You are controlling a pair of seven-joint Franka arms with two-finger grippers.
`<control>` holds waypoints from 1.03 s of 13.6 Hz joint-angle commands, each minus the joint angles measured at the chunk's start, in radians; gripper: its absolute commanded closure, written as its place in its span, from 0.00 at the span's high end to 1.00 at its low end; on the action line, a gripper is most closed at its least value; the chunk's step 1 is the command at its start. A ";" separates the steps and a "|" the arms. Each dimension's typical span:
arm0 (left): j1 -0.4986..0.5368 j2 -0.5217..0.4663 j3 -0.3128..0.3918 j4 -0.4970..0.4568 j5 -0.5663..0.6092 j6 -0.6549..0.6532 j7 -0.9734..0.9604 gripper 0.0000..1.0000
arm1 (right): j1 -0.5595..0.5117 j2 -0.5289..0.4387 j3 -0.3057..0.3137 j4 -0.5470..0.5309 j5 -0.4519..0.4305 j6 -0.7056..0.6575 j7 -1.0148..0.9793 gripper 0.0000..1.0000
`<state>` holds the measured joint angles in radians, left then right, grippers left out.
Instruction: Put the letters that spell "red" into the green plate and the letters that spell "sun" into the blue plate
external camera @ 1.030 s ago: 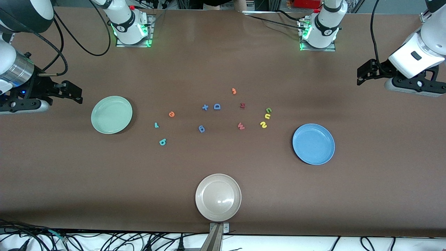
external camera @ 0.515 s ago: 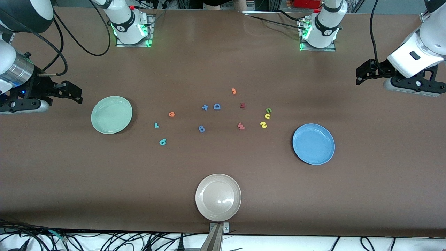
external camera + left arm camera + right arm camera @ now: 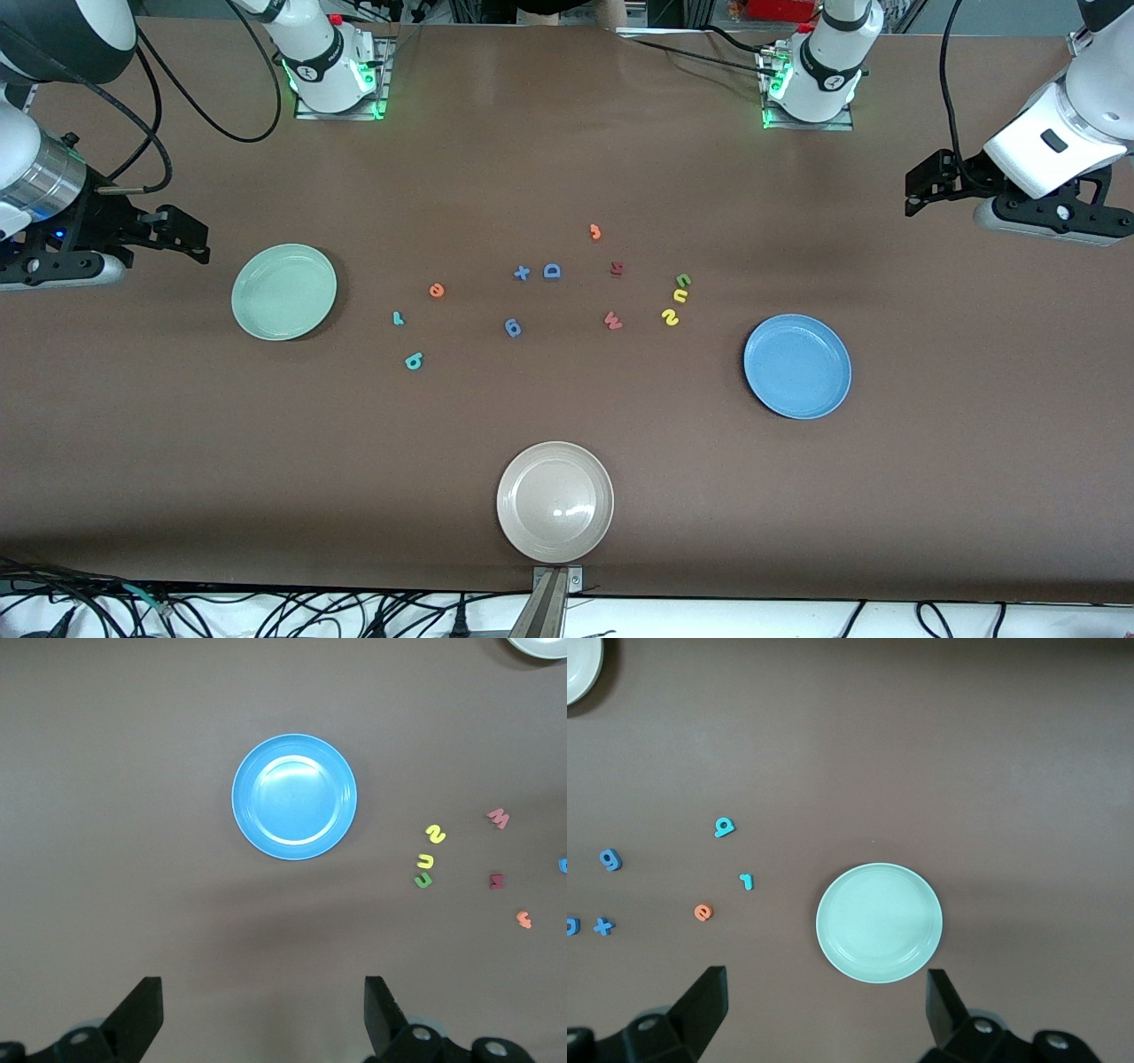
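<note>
— What's on the brown table [image 3: 567,159]?

— Loose foam letters across the middle, three plates around them. The green plate [image 3: 283,291] lies toward my right arm's end, the blue plate [image 3: 797,365] toward my left arm's end, and a beige plate [image 3: 555,501] sits nearest the front camera. All three are empty.

— And your grippers?

— My left gripper [image 3: 263,1014] hangs over bare table at its own end, jaws spread wide, holding nothing. My right gripper [image 3: 824,1010] hangs the same way at its end, released and empty.

— Where are the letters you want?

— The orange e [image 3: 436,290], teal r [image 3: 398,318] and teal d [image 3: 413,361] lie between the green plate and the centre. The yellow s [image 3: 671,317], yellow u [image 3: 680,297] and green n [image 3: 683,281] huddle close together near the blue plate.

— So which step is this?

— The start, I judge: nothing is sorted. Next I must come down on one small letter; the s, u, n cluster calls for a narrow, careful pinch.
</note>
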<state>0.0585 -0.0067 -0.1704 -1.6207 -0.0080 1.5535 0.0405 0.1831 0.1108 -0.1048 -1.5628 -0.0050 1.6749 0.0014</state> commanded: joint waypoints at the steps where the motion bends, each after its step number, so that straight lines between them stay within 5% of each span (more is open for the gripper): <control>1: -0.003 -0.009 -0.001 0.002 0.023 -0.012 -0.001 1.00 | -0.005 -0.010 0.005 -0.010 0.005 -0.006 0.006 0.99; 9: -0.042 0.059 -0.029 0.005 0.011 -0.009 -0.011 1.00 | 0.038 0.006 0.013 -0.010 0.014 -0.006 0.166 0.99; 14: -0.134 0.172 -0.037 0.007 -0.054 -0.001 0.003 1.00 | 0.166 0.044 0.013 -0.019 0.014 -0.014 0.487 0.99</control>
<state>-0.0394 0.1210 -0.2086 -1.6290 -0.0217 1.5526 0.0413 0.3042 0.1399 -0.0898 -1.5768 -0.0028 1.6668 0.3727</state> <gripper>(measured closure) 0.000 0.009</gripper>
